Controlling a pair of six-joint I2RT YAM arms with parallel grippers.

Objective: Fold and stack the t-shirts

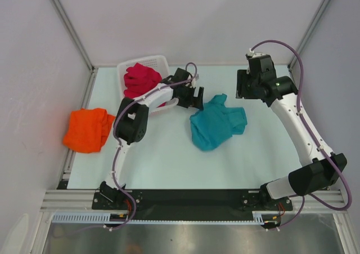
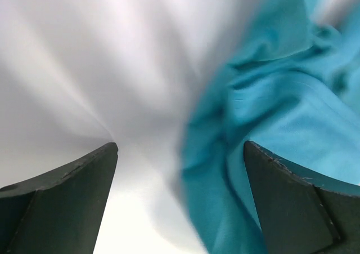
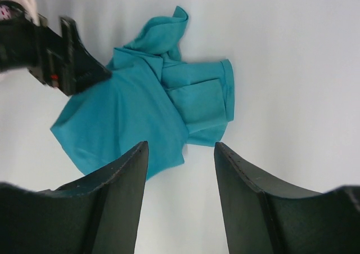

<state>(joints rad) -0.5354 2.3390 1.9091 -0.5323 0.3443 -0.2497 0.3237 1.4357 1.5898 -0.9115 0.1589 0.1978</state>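
Table (image 1: 169,164): teal t-shirt (image 1: 216,124), orange t-shirt (image 1: 87,130), basket (image 1: 161,60)

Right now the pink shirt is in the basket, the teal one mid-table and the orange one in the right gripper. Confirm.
Wrong on the orange shirt: it lies folded at the table's left edge, and the right gripper is open and empty. The top view shows it; the rest stands.

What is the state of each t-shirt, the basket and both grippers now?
teal t-shirt: crumpled on the table, unfolded, not held.
orange t-shirt: folded at the table's left edge.
crimson t-shirt: heaped in the basket.
basket: holds the crimson t-shirt.
left gripper: fingers open, empty, beside the teal t-shirt.
right gripper: fingers open, empty, above the table.
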